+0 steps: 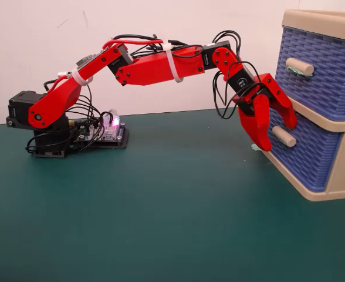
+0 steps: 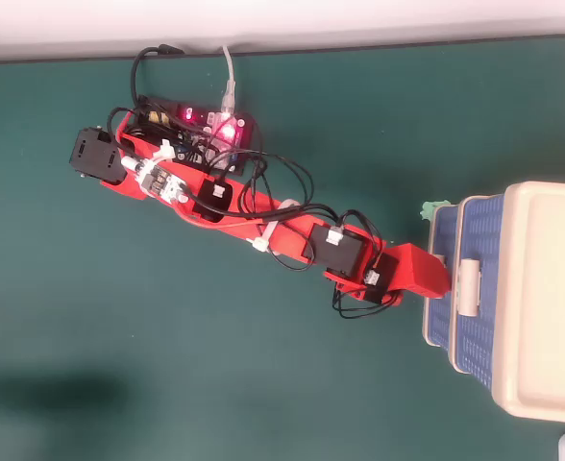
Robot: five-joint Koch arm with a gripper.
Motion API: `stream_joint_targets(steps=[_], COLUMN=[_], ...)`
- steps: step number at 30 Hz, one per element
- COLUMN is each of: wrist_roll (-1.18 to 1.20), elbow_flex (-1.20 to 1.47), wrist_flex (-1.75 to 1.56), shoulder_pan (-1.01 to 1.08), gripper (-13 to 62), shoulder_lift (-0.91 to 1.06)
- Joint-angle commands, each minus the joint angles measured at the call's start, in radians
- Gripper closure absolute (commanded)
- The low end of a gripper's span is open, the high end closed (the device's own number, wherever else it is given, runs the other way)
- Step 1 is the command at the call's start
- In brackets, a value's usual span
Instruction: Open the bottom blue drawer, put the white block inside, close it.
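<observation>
Your one red pincer straddles, unclenched, the peg handle of the bottom blue drawer, one of two; no writing legible.

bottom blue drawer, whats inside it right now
Nothing inside can be seen: the bottom blue drawer is pushed in and its contents are covered. The gripper straddles its handle.

A dark green table mat meets a plain off-white wall behind.

Pincer against bottom blue drawer
</observation>
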Motion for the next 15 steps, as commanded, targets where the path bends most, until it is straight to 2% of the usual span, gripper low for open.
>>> stream_joint_targets(steps=[1, 5, 8, 12, 15], wrist_roll=[0.005, 0.002, -0.043, -0.259, -0.549], elbow_flex=[-0.018, -0.021, -0.002, 0.242, 0.499], wrist_flex=[0.063, 0.607, 0.857, 0.868, 0.853], shoulder_pan=[-0.003, 0.187, 0.36, 0.641, 0.839], gripper=[14.6, 15.3, 15.4, 15.4, 15.5], shoulder_lift=[0.135, 0.413, 0.575, 0.71, 0.838])
